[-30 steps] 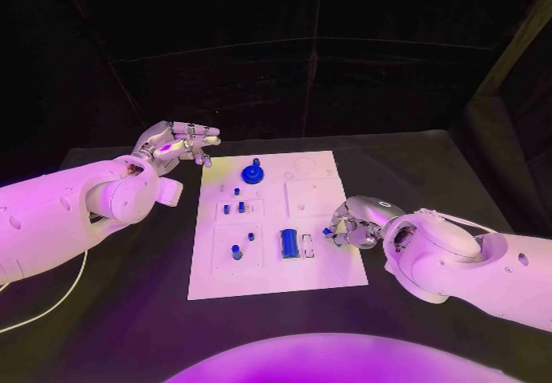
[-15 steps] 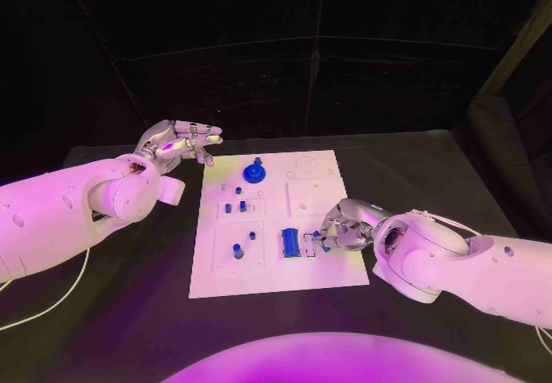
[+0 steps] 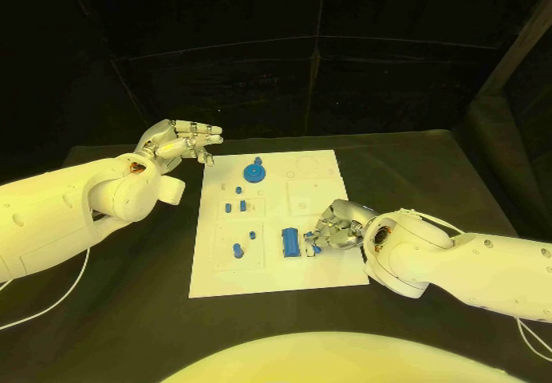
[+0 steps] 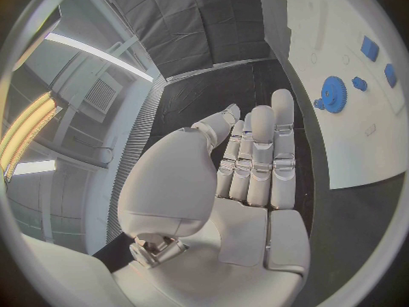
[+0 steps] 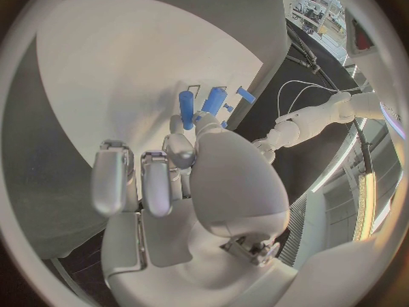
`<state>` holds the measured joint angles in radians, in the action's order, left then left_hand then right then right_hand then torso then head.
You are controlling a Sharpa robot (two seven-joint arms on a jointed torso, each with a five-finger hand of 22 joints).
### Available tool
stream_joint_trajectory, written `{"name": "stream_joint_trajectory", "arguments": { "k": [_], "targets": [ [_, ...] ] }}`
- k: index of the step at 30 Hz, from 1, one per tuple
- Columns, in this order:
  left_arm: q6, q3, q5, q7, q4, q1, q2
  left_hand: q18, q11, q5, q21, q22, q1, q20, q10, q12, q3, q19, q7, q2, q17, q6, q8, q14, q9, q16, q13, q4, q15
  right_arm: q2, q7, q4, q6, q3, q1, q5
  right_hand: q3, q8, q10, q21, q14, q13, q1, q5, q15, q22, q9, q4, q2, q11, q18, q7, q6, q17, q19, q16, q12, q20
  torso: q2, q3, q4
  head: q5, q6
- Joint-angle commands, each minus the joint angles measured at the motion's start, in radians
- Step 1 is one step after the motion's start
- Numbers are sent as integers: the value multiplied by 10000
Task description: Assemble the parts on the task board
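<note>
Support: I see a black table [image 3: 138, 319] | On it: the white task board [image 3: 276, 275] lies flat in the middle, long side running near to far | Also on it: a thin white cable [image 3: 46, 307] curves over the near left part of the table.

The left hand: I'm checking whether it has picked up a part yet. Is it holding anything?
No: in the left wrist view the left hand shows a bare palm and straight fingers, away from the task board.
</note>
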<state>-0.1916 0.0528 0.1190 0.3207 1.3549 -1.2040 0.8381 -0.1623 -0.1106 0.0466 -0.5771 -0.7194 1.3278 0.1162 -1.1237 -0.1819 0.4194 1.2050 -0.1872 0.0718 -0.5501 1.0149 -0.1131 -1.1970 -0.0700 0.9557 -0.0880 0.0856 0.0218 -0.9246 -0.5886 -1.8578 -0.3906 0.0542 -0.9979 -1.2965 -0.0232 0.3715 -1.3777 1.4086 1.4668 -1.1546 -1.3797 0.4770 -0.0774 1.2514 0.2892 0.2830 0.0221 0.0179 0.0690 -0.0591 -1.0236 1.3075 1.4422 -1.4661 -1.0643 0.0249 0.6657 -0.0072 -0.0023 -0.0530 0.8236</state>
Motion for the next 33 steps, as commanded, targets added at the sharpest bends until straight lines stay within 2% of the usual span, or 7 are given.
{"name": "stream_joint_trajectory", "arguments": {
  "k": [1,7,19,26,31,33],
  "targets": [
    [184,-8,-35,1,27,-16,2,-200,1,33,39,12,3,34,98,-70,-34,-47,2,-87,19,-63,-49,46,14,11,-14,-1,6,95,-172,61,-146,-3,-11,261,-51,9,-20,25,697,46,133,-2,-62,-5,3,30,-31,-3,-56,-16,-72,872,64,-28,68,6,4,4,-6,19,-10],
    [206,-8,-35,-26,31,-17,8,-200,1,33,39,12,3,34,98,-70,-34,-47,2,-87,19,-63,-49,46,14,11,-14,-1,6,190,-345,157,-73,-4,-11,272,-48,2,-28,32,696,77,255,-99,-66,9,22,32,-31,2,-58,-9,-95,873,71,-27,114,4,-3,-5,-6,16,10],
    [259,-8,-34,-76,32,-17,11,-199,-1,33,42,14,-3,35,102,-74,-39,-48,-1,-91,22,-63,-52,49,13,12,-14,-6,8,265,-470,70,438,-4,-10,204,10,110,-160,42,703,-114,579,-321,-100,37,145,24,-19,51,-62,64,-298,915,82,-47,-86,-15,-1,12,-6,33,47],
    [274,-8,-34,-95,27,-17,11,-199,-1,33,42,14,-3,35,102,-74,-39,-48,-1,-91,22,-63,-52,49,13,12,-14,-6,8,248,-458,5,448,-4,-10,169,32,142,-187,43,708,-156,642,-318,-111,42,180,20,-23,69,-62,88,-358,938,84,-59,-126,-23,-4,6,-16,38,61],
    [278,-8,-34,-108,19,-17,16,-199,-1,33,42,14,-3,35,102,-74,-39,-48,-1,-91,22,-63,-52,49,13,12,-14,-6,8,216,-428,7,362,-4,-10,71,43,155,-201,46,709,-173,700,-300,-119,47,201,33,-49,78,-63,99,-386,946,86,-63,-140,-30,-2,11,-8,76,8],
    [279,-8,-34,-110,15,-17,15,-198,-3,33,44,16,-8,35,105,-76,-42,-48,-2,-92,24,-65,-53,51,14,12,-13,-9,9,212,-413,2,339,-4,-10,42,47,160,-212,48,712,-191,722,-284,-122,53,210,35,-60,83,-64,105,-397,958,89,-70,-160,-33,-11,10,2,73,27]
  ]
}}
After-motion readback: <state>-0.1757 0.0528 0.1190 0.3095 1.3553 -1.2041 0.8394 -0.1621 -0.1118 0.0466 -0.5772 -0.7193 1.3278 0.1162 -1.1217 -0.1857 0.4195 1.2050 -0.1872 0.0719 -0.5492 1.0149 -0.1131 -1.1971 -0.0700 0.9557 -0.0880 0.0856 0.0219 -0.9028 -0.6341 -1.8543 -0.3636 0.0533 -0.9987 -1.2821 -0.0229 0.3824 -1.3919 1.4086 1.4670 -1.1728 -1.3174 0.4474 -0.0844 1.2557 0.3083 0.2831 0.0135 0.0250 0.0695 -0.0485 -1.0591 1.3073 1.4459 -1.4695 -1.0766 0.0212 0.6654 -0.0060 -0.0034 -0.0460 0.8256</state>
